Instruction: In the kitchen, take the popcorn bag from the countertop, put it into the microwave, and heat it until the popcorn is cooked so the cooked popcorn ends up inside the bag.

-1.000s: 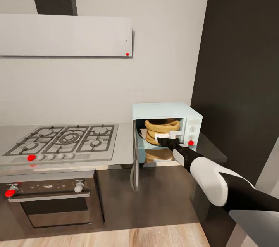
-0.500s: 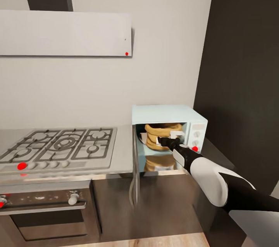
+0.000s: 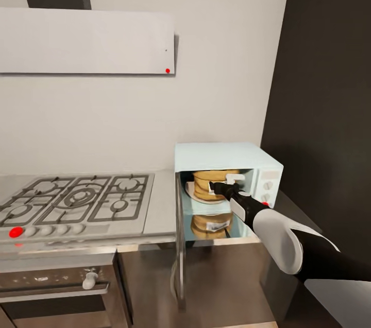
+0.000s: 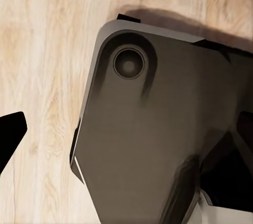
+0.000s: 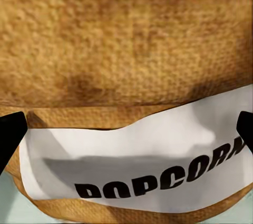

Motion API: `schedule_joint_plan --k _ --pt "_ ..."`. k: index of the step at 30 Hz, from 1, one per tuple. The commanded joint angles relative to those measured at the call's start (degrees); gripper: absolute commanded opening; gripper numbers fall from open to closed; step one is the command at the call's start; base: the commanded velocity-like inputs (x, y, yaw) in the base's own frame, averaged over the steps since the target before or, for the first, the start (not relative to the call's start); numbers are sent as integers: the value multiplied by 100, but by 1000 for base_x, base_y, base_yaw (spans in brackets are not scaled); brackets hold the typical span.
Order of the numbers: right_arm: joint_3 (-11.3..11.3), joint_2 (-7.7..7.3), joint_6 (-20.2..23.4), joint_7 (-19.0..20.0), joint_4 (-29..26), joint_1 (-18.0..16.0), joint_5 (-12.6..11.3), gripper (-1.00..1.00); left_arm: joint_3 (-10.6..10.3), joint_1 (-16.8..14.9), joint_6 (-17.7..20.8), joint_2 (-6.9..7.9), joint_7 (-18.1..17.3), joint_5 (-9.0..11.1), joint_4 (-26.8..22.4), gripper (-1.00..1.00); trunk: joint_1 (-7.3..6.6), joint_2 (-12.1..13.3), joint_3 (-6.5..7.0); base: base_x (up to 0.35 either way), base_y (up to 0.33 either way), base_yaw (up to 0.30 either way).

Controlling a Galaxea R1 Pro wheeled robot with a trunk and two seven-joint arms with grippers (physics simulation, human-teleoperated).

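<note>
Head view: the microwave (image 3: 226, 173) stands on the desk (image 3: 159, 204) just beside the gas hob (image 3: 77, 196), its door (image 3: 180, 245) swung wide open. The popcorn bag (image 3: 208, 186) sits inside the cavity, on the turntable. The right hand (image 3: 219, 187) reaches into the cavity mouth and meets the bag's front at its white label (image 3: 214, 184); whether its fingers clench the bag or are released cannot be told. Judged step: seating the bag. To do it well, the bag should rest upright and wholly inside the cavity before the hand lets go and draws straight out of the microwave, clear of the door. Right wrist view: the label's word POPCORN (image 5: 158, 182) is legible, with the dark fingertips (image 5: 10, 132) set apart at either side. Left wrist view: the wooden floor (image 4: 37, 50) and the robot's dark base (image 4: 158, 145).
</note>
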Motion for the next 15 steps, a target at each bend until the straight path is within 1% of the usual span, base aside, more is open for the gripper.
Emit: schedule_joint_plan --k 1,4,7,10,15 --pt "-53 1 -15 13 3 -4 51 100 43 2 -5 -1 0 5 -8 100 2 -4 -7 143 0 0" --pt "-51 1 -12 20 3 -4 53 100 42 2 -7 -1 0 1 -8 100 2 -4 -7 89 0 0" --pt "-49 1 5 28 16 -4 53 100 44 2 -7 -1 0 0 -8 100 2 -4 -7 -15 0 0" --pt "-48 -13 27 35 84 -4 67 100 50 2 -7 -1 0 0 -8 100 2 -4 -7 -240 0 0" --pt "-48 -36 61 38 99 -4 71 100 54 2 -7 -5 0 0 -7 100 2 -4 -7 -336 0 0"
